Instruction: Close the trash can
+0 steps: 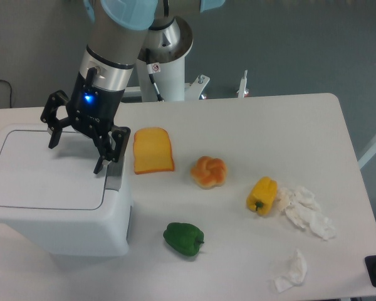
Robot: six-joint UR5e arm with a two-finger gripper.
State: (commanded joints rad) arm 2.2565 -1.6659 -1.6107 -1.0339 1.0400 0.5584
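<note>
The trash can stands at the table's left edge, its flat lid down and level, grey latch tab at the right rim. The gripper hangs over the lid's rear right part, fingers spread apart, gripping nothing. Toast slice, bun, yellow pepper, green pepper and crumpled tissues lie rightward.

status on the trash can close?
Gripper open, empty, over the lid. Trash can lid lies flat, looks shut. Grey latch tab just below one fingertip; nothing in the way.
</note>
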